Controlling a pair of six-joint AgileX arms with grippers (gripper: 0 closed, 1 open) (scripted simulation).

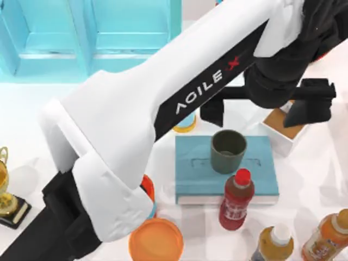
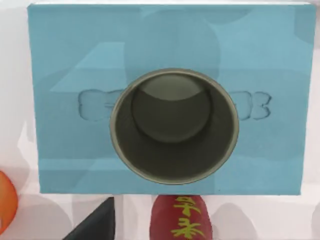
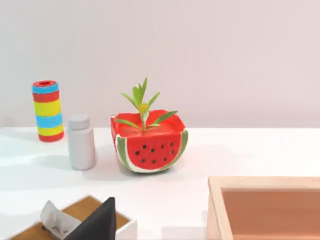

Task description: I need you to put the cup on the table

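The dark grey-green cup (image 1: 228, 151) stands upright on a teal book (image 1: 190, 179) near the middle of the white table (image 1: 27, 119). My left arm reaches across from the lower left. Its gripper (image 1: 261, 111) hangs open just behind the cup, wide apart and holding nothing. From the left wrist view I look straight down into the cup (image 2: 174, 125) on the book (image 2: 65, 60), with one dark fingertip (image 2: 97, 224) at the picture's edge. One dark finger (image 3: 100, 222) of my right gripper shows in the right wrist view, away from the cup.
A red bottle (image 1: 236, 198) stands at the book's front edge. Close by are an orange-lidded can (image 1: 156, 239), a yellow-lidded can (image 1: 186, 124), a tissue box (image 1: 283, 128) and two drink bottles (image 1: 274, 244). A light-blue cabinet (image 1: 92, 32) is at the back left, a trophy (image 1: 8, 190) far left.
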